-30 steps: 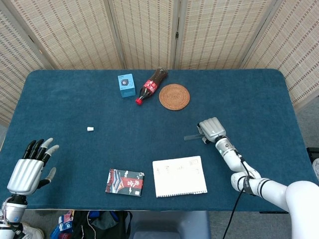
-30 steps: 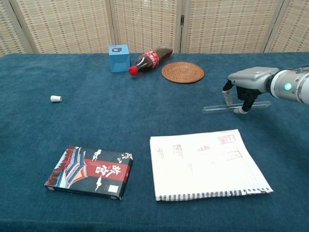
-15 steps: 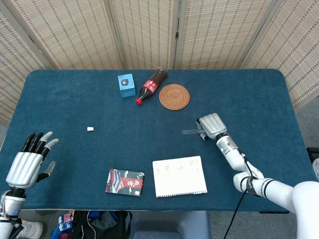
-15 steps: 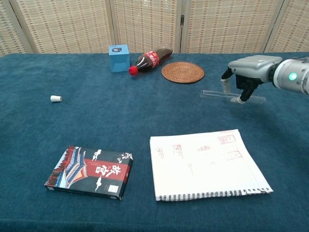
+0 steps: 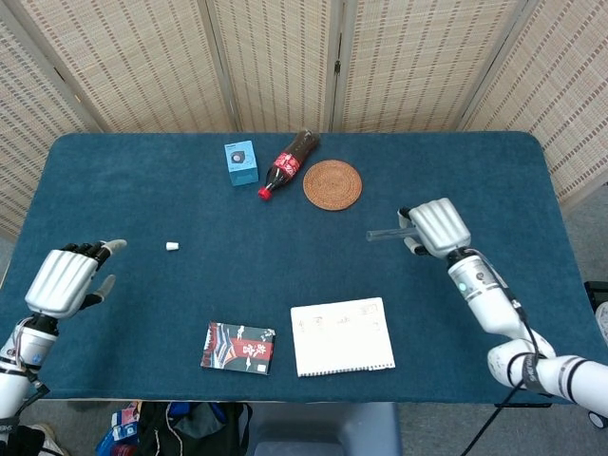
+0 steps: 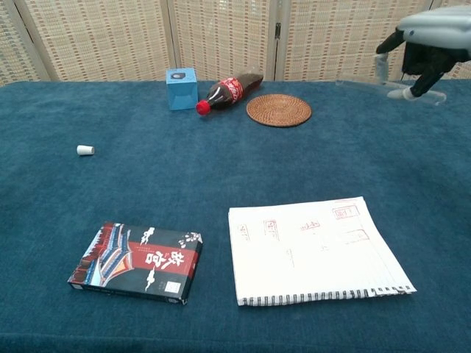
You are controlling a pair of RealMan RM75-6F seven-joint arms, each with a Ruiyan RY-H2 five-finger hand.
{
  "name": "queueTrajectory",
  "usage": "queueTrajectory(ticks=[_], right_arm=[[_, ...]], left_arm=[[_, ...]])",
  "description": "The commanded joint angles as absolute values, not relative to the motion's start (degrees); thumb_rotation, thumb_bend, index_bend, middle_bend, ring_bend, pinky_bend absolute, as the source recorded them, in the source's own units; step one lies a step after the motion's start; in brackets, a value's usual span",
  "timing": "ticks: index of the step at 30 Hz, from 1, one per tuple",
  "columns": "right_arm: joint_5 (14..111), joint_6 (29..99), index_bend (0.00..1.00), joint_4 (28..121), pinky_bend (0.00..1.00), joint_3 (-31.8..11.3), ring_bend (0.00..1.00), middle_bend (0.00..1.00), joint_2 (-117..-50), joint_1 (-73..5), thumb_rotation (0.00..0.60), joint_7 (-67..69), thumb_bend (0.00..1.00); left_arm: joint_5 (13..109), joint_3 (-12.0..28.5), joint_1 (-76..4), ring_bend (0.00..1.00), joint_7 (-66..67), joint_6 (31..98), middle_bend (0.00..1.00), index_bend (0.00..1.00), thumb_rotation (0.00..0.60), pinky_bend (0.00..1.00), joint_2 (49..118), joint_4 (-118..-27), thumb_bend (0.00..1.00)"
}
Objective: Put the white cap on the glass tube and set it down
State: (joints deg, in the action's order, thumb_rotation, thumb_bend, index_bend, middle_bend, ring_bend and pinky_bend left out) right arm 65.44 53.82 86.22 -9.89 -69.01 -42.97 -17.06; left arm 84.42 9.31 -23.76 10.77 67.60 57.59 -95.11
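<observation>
Woven screens stood behind the blue counter (image 5: pixel 142 294), on which a notebook (image 5: pixel 342 336), a dark packet (image 5: pixel 238 347) and a cola bottle (image 5: pixel 288 162) lay. Well above the cloth, the glass tube (image 5: pixel 388 233) was held level in the right hand (image 5: pixel 439 228). The left hand (image 5: pixel 66 280) was held empty, fingers loosely apart, near the white cap (image 5: pixel 172 247), which was not yet picked up. Capping and setting down were judged outstanding.
</observation>
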Motion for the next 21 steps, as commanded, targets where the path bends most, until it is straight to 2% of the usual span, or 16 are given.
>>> queueTrajectory(ticks=[1, 3, 7, 13, 21], right_arm=[[65.8, 56.7, 0.87, 91.4, 1.00, -9.8, 1.00, 1.00, -64.6, -40.4, 0.600, -18.3, 0.60], [65.9, 57.3, 0.87, 93.1, 1.00, -9.5, 1.00, 1.00, -63.0, -39.6, 0.600, -18.6, 0.60], [66.1, 58.4, 0.87, 95.1, 1.00, -8.9, 1.00, 1.00, -61.3, -38.1, 0.600, -18.9, 0.60], [67.1, 58.7, 0.87, 95.4, 1.00, -7.7, 1.00, 1.00, -60.8, -36.6, 0.600, -18.3, 0.61], [68.0, 58.5, 0.87, 94.7, 1.00, -7.3, 1.00, 1.00, -60.9, -35.7, 0.600, -16.9, 0.61]], left_arm=[[83.2, 9.1, -29.0, 0.68, 9.1, 58.4, 0.67, 0.26, 0.600, 0.77, 56.6, -93.4, 0.38], [82.1, 9.0, -31.5, 0.78, 8.2, 53.5, 0.77, 0.24, 0.600, 0.86, 56.5, -92.9, 0.38], [78.7, 9.0, -35.9, 0.89, 7.1, 45.2, 0.87, 0.17, 0.600, 0.94, 57.3, -91.2, 0.41], [71.1, 8.8, -41.3, 0.94, 3.2, 33.2, 0.93, 0.12, 0.600, 0.98, 59.8, -88.1, 0.48], [64.0, 7.0, -45.7, 0.96, 4.4, 27.1, 0.94, 0.10, 0.600, 0.99, 65.0, -80.4, 0.49]])
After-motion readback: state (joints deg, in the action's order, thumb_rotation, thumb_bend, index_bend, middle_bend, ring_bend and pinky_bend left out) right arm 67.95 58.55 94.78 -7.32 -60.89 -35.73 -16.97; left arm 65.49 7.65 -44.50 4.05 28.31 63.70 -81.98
